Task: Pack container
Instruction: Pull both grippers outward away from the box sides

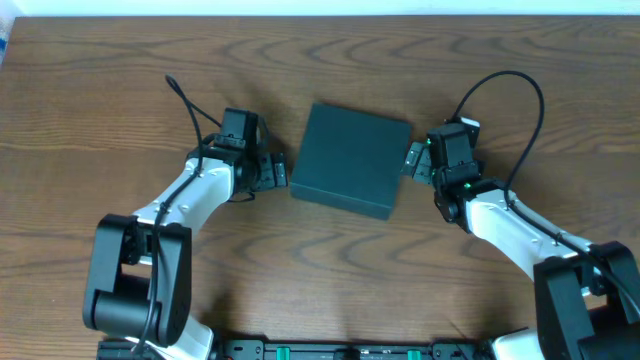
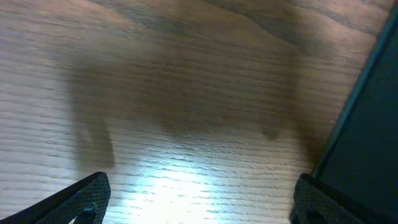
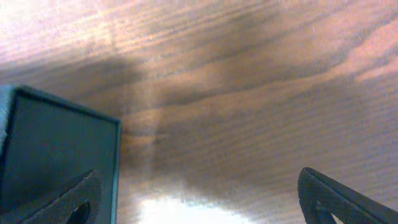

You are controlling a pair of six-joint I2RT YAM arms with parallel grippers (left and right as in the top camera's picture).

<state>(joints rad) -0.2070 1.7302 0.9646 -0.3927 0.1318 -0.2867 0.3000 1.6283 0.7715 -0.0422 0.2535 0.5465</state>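
Note:
The container is a dark teal square box lying shut in the middle of the wooden table. My left gripper sits just beside its left side, open, with only bare wood between the fingers. In the left wrist view the box wall fills the right edge, close to the right finger. My right gripper is at the box's right side, also open and empty. In the right wrist view the box corner lies behind the left finger.
Brown wood-grain table runs all round the box. A black cable loops above the right arm, and another cable trails behind the left arm. The arm bases stand at the front edge.

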